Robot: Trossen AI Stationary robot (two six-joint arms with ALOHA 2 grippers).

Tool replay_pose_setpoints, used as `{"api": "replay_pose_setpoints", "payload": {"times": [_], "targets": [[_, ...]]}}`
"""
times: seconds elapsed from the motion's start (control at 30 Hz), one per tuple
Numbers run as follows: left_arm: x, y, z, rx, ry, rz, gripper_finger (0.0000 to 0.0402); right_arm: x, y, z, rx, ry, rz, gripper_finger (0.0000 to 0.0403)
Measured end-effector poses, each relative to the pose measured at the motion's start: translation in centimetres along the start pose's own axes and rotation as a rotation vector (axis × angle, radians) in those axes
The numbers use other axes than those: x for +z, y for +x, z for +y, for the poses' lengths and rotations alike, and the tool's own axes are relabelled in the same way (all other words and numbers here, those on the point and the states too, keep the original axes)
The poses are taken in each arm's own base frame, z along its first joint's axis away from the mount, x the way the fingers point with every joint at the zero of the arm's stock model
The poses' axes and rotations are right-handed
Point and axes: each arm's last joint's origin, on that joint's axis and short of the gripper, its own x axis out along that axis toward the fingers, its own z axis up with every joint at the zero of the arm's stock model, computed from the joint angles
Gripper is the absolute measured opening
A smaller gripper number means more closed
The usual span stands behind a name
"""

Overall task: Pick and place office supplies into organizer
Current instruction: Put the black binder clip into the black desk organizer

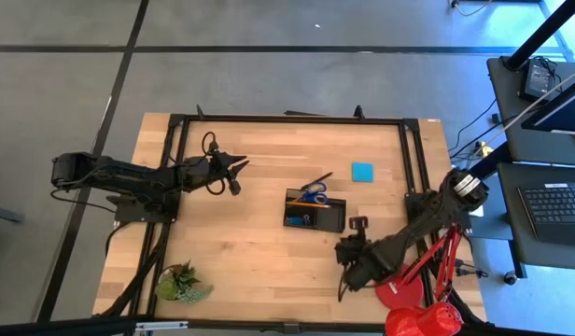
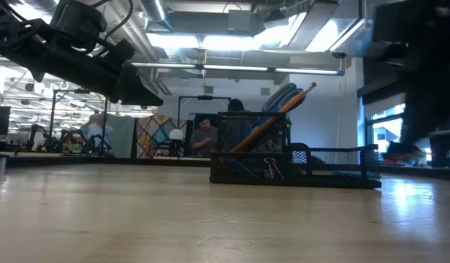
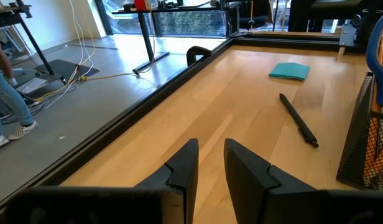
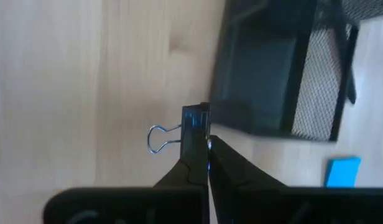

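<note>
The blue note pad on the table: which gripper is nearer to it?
Right. The right gripper sits below the blue note pad, beside the organizer. The left gripper is farther, across the table.

An open-plan lab: exposed ceiling ducts, cables on grey floor, computer desk beside the wooden worktop.

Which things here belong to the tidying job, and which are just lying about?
Job: organizer, scissors, pen, note pad, binder clip in the right gripper.
Lying about: lamp, plant.
</note>
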Motion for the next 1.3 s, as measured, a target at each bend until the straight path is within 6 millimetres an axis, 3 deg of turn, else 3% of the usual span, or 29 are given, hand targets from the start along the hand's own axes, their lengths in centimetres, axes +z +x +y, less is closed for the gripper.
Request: {"api": "replay_pose_setpoints", "payload": {"times": [0.4, 0.63, 0.87, 1.03, 1.3], "targets": [[0.0, 0.0, 0.0, 0.000, 0.000, 0.001, 0.0072, 3.7, -2.8, -5.3, 0.040, 0.025, -0.339, 0.0002], [0.0, 0.0, 0.0, 0.000, 0.000, 0.000, 0.0072, 6.1, -0.8, -8.5, 0.008, 0.085, -0.393, 0.0002], [-0.1, 0.0, 0.0, 0.000, 0.003, 0.007, 0.0072, 7.6, 0.0, -9.1, 0.146, 0.004, -0.471, 0.0002], [-0.1, 0.0, 0.0, 0.000, 0.003, 0.006, 0.0072, 7.6, 0.7, -9.6, 0.128, 0.015, -0.485, 0.0002], [-0.1, 0.0, 0.0, -0.001, 0.006, 0.013, 0.0072, 5.5, 4.8, -9.3, 0.116, 0.053, -0.546, 0.0002]]}}
